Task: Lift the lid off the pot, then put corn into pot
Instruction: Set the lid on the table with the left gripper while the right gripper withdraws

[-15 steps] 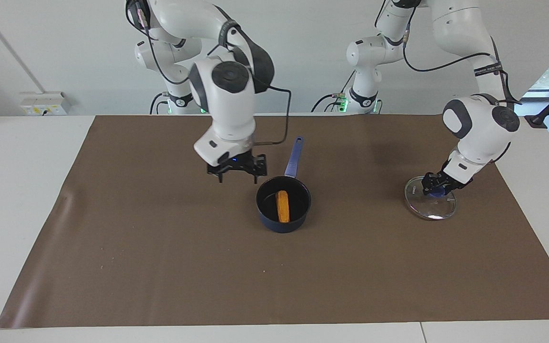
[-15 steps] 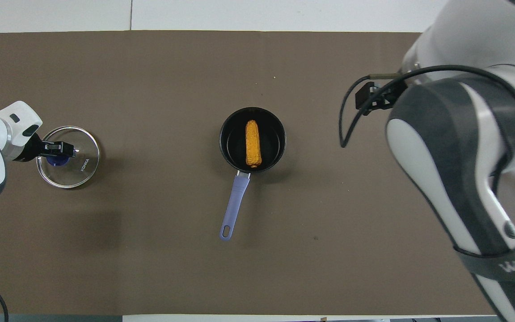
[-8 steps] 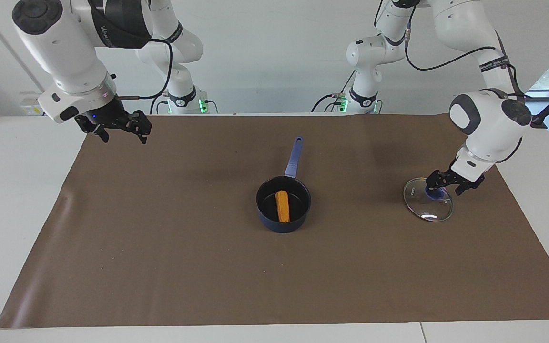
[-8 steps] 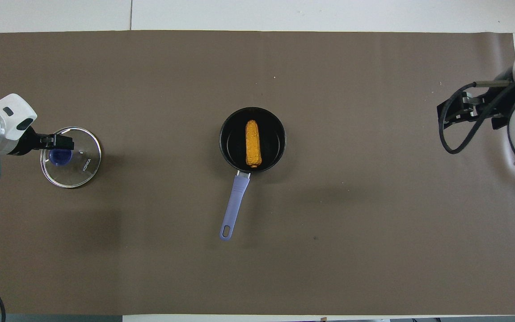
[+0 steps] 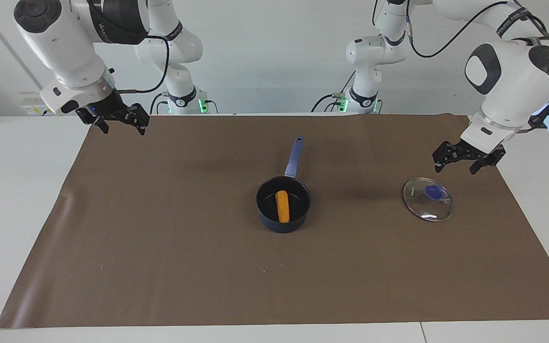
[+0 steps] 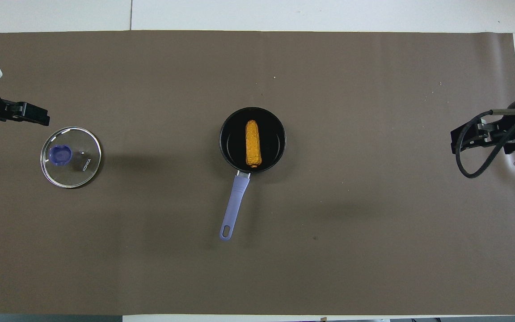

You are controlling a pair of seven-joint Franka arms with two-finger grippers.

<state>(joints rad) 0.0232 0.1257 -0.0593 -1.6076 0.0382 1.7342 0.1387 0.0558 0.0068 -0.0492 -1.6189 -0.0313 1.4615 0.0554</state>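
The dark navy pot [image 5: 261, 209] stands mid-table with its long blue-purple handle [image 5: 293, 157] pointing toward the robots. The yellow-orange corn [image 5: 282, 206] lies inside it, as the overhead view [image 6: 252, 143] shows too. The glass lid [image 5: 424, 209] with its blue-purple knob lies flat on the mat toward the left arm's end, and also shows in the overhead view [image 6: 78, 167]. My left gripper [image 5: 456, 165] is open and empty, raised over the mat beside the lid. My right gripper [image 5: 123, 129] is open and empty, raised over the mat's edge at the right arm's end.
A brown mat [image 5: 160, 247] covers most of the white table [image 5: 17, 190]. The pot [image 6: 224, 147] with its handle [image 6: 235, 203] and the lid are the only things on it.
My left gripper has let go of the lid's knob and risen away from it. My right gripper has swung from beside the pot out to the right arm's end of the table.
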